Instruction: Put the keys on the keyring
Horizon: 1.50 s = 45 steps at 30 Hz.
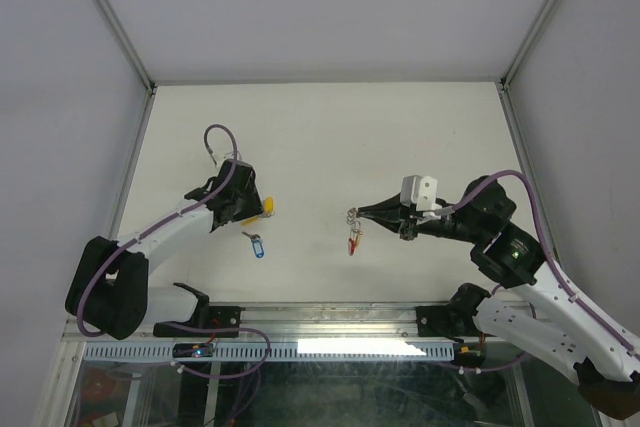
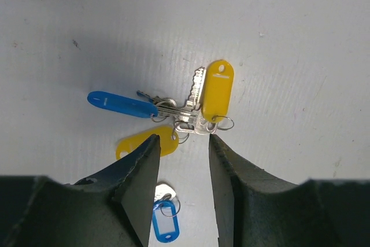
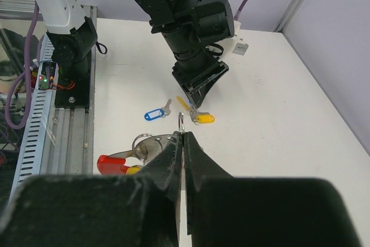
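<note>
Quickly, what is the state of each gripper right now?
Left gripper: open, holding nothing, above the keys.
Right gripper: closed on the keyring.

Overhead cam wide; wrist cams low, all share keys.

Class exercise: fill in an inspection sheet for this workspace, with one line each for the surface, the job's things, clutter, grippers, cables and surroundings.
Surface: white table, a few faint marks.
Job's things: clustered keys, one blue tag and two yellow; lone blue-tagged key lying apart, nearer the arm bases; keyring, its red crescent beside the right fingers.
Clutter: nothing seen.
Grippers: left gripper open, above the cluster; right gripper shut on the keyring's metal ring.
Cables: purple cables run along both arms, none on the keys.
Surroundings: pale walls with metal frame posts; metal rail at the near edge.
</note>
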Tool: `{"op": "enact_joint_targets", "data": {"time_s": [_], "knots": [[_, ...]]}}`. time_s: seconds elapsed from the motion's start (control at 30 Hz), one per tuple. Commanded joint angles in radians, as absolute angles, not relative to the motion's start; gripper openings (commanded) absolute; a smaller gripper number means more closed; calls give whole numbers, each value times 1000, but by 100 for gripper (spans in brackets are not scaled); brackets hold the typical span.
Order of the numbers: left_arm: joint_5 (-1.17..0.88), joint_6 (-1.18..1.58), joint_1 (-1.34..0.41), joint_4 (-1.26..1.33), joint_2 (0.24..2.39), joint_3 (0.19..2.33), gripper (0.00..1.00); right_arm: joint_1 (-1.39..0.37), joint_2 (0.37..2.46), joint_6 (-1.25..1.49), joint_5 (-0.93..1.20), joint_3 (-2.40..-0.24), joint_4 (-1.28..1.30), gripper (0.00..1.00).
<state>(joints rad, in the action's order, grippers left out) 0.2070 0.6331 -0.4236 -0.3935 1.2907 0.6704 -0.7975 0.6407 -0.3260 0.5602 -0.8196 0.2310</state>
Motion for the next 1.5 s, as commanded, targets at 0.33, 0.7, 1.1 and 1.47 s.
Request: {"op": "enact_joint_targets", "data": {"time_s": [0.33, 0.7, 1.1, 1.47], "knots": [[317, 722, -579, -453, 1254, 686, 40, -807, 646, -296, 542, -845, 184, 0], [394, 872, -684, -521, 1256, 638, 39, -806, 647, -294, 549, -836, 183, 0], [378, 827, -686, -495, 1352, 633, 39, -808, 644, -282, 546, -834, 182, 0], [330, 760, -740, -451, 1416, 665, 32, -810, 645, -275, 547, -841, 186, 0]]}}
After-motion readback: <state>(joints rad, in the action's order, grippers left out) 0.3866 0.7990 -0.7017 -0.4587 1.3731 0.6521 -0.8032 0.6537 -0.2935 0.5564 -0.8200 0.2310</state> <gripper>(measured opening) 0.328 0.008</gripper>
